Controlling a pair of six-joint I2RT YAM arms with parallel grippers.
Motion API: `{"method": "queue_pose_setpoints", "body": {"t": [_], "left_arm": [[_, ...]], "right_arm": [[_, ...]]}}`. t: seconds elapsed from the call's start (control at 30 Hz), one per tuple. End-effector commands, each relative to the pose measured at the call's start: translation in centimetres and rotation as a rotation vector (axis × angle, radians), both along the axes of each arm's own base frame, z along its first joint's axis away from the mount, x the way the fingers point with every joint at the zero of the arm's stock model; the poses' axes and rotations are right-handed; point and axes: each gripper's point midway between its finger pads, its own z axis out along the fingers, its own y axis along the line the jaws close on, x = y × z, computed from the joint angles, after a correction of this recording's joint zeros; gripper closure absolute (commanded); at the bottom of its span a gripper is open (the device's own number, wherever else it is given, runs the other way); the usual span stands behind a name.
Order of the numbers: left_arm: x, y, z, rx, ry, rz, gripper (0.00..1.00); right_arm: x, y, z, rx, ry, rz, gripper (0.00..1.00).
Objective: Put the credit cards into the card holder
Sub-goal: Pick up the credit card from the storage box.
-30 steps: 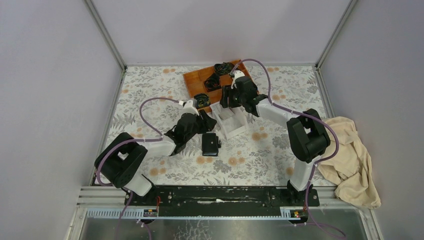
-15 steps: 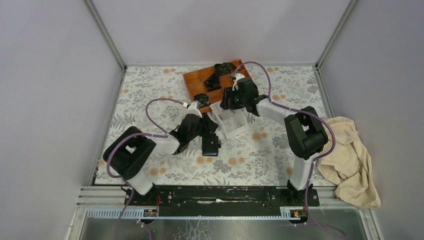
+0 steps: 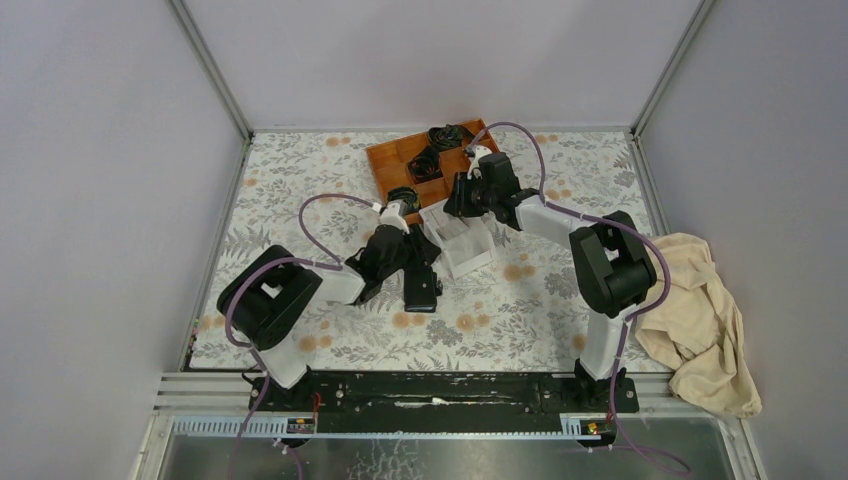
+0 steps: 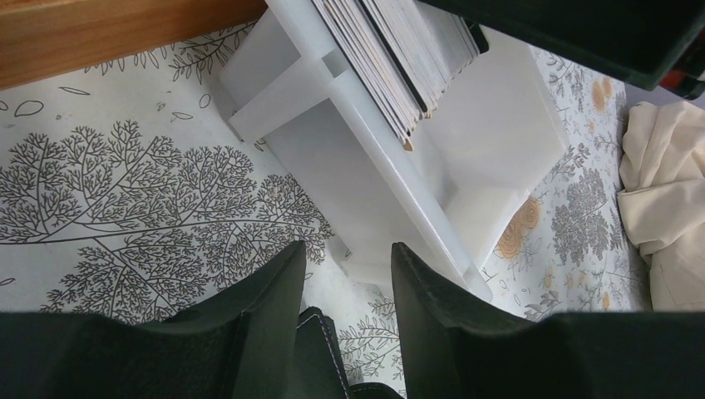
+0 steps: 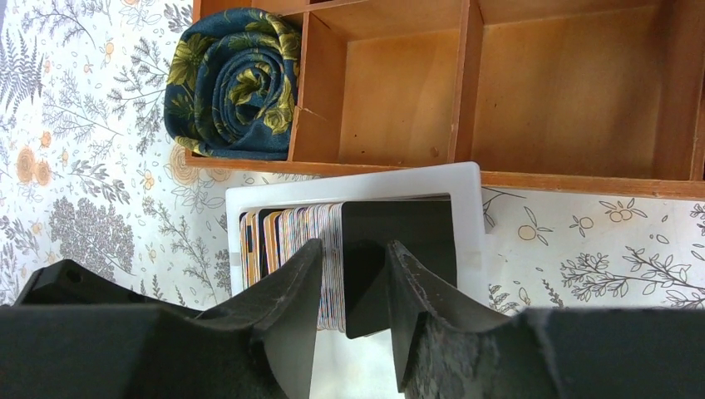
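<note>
The card holder [image 3: 423, 290], a small black wallet, lies shut on the table in front of the white box [image 3: 466, 250]. My left gripper [image 3: 424, 264] is open just above its far end. In the left wrist view the wallet's stitched edge [image 4: 321, 353] shows between the fingers of that gripper [image 4: 347, 253]. The credit cards [image 5: 293, 237] stand on edge in the white box [image 5: 357, 181], with coloured edges and a black card [image 5: 403, 241] at one end. My right gripper [image 5: 353, 249] is open over them, its fingers either side of the black card's edge.
The orange wooden tray [image 3: 395, 155] stands behind the box and holds rolled dark cloths [image 5: 233, 83]. A beige cloth [image 3: 700, 310] lies at the right edge of the table. The flowered mat [image 3: 300, 190] covers the table, with walls on three sides.
My left arm has moved down and slightly right, so its gripper now sits over the wallet's far end. My right gripper has shifted slightly back over the box. The wallet has not moved.
</note>
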Motion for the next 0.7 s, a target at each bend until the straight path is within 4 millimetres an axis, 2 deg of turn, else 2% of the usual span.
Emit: {"method": "queue_pose_setpoints", "body": {"t": [0.0, 0.13, 0.4, 0.67], "left_arm": [[1.4, -0.8, 1.6, -0.027, -0.067, -0.015, 0.51], [1.5, -1.0, 1.7, -0.027, -0.070, -0.018, 0.51], [1.5, -1.1, 2.0, -0.028, -0.073, -0.024, 0.51], [1.4, -0.9, 2.7, -0.033, -0.082, -0.022, 0.51]], "right_arm": [[-1.3, 0.5, -0.1, 0.014, 0.052, 0.026, 0.61], [-1.3, 0.4, 0.6, 0.016, 0.042, 0.022, 0.64], [-1.3, -0.2, 1.8, 0.001, 0.020, 0.004, 0.77], [-1.4, -1.0, 2.8, -0.027, -0.007, -0.023, 0.84]]}}
